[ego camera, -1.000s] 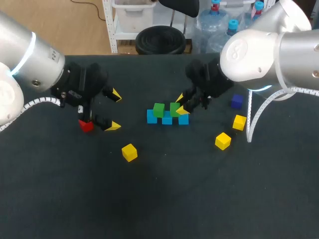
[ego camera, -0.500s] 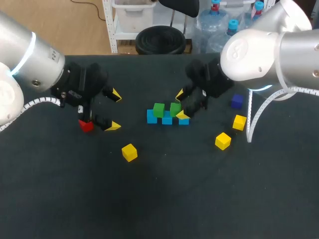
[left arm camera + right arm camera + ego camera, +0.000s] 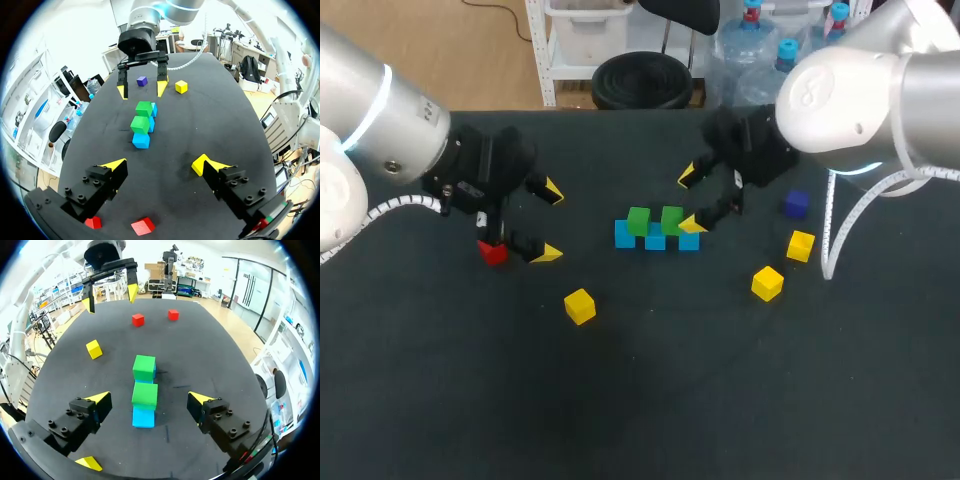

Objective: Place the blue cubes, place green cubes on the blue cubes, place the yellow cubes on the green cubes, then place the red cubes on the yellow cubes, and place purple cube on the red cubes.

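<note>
Currently, blue cubes point(image 3: 625, 236): three in a row, mid-counter point(image 3: 640, 400).
Green cubes point(image 3: 638, 220): two, seated on the blue row.
Right pincer point(image 3: 692, 200): spread, empty, just beside the row's end.
Left pincer point(image 3: 550, 222): spread, empty, near red cube point(image 3: 493, 252).
Yellow cubes point(image 3: 579, 305): three, loose on counter; purple cube point(image 3: 796, 204) apart from the row.

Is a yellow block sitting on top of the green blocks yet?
No, the green cubes have bare tops, and every yellow cube lies on the table away from them.
</note>
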Tool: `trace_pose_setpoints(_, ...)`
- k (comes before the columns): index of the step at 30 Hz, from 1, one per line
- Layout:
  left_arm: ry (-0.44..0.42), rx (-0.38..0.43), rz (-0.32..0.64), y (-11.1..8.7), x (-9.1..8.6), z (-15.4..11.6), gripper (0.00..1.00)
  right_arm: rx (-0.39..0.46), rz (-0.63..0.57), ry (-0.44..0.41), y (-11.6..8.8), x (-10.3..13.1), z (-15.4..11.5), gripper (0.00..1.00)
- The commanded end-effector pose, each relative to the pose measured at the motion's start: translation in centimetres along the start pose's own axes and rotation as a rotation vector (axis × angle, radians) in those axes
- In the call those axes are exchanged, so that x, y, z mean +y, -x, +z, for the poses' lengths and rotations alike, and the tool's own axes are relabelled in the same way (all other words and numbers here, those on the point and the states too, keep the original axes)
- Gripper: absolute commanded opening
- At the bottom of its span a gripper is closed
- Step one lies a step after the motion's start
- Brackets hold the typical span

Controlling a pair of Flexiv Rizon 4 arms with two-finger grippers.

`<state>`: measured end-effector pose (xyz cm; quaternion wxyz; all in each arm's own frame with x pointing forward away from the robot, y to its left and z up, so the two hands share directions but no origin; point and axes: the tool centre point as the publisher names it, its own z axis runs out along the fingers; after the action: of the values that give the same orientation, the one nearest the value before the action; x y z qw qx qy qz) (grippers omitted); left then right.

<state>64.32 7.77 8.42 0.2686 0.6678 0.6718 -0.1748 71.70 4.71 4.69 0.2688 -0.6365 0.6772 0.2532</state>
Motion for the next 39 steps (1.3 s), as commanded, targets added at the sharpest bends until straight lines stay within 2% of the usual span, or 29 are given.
trace_pose_setpoints(1, 0.001, -0.005, 0.003, -0.1, 0.0, 0.0, 1.00, -0.018, 0.000, -0.025, -0.4, 1.2, -2.3, 1.00)
trace_pose_setpoints(7, 0.001, -0.005, 0.003, -0.1, 0.0, 0.0, 1.00, -0.023, 0.009, -0.037, -1.4, 1.8, -4.0, 1.00)
trace_pose_setpoints(23, 0.001, -0.005, 0.003, -0.1, 0.0, 0.0, 1.00, -0.054, -0.015, -0.002, -3.5, 4.3, -6.7, 1.00)
trace_pose_setpoints(28, 0.001, -0.005, 0.003, -0.1, 0.0, 0.0, 1.00, -0.046, -0.013, -0.024, -4.5, 4.6, -7.7, 1.00)
trace_pose_setpoints(34, 0.001, -0.005, 0.003, -0.1, 0.0, 0.0, 1.00, -0.018, 0.039, -0.092, -6.2, 4.9, -8.8, 1.00)
trace_pose_setpoints(39, 0.001, -0.005, 0.003, -0.1, 0.0, 0.0, 1.00, -0.024, 0.034, -0.091, -7.1, 5.4, -9.5, 1.00)
